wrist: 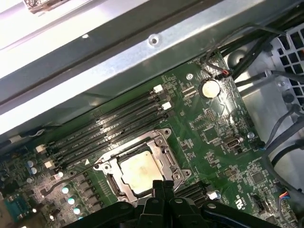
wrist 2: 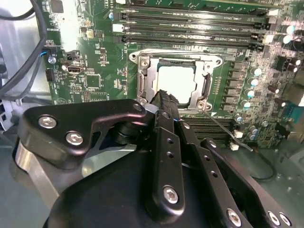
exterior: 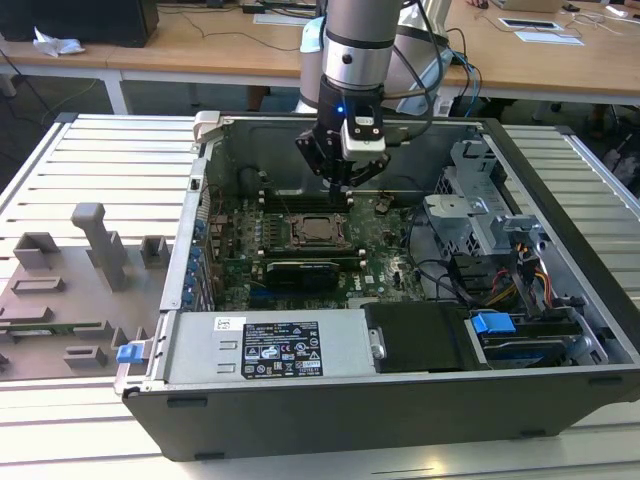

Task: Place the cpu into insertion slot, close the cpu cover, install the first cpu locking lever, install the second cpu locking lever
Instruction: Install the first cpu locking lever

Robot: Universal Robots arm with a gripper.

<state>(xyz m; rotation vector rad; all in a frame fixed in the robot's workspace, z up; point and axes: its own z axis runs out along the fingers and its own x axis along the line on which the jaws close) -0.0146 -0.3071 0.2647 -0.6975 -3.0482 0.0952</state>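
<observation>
The cpu [wrist 2: 176, 78] lies flat in the insertion slot [exterior: 296, 228], near the middle of the open computer case [exterior: 560, 250] on the slatted table [exterior: 100, 160]. The cpu cover [wrist 2: 148, 71] looks folded down around it, its window framing the pale metal top. So the work in hand appears to be the locking levers. In the exterior view the gripper [exterior: 342, 185] hangs at about 12 o'clock from the socket, just above the board. Its fingers [wrist 2: 164, 102] are pressed narrow, tip to tip, with nothing between them, and in both wrist views they end right at the socket's edge.

A thin wire lever [wrist 2: 232, 135] runs out from one corner of the socket and seems unlatched; whether the other is home I cannot tell.

To do this well, I judge the closed tips should act as a pusher:
- Bear on the lever's handle end, not on the cover or the chip.
- Press down and then sideways under the hook.
- Keep the path low, and clear of the memory slots [wrist 2: 190, 28] beside the socket
</observation>
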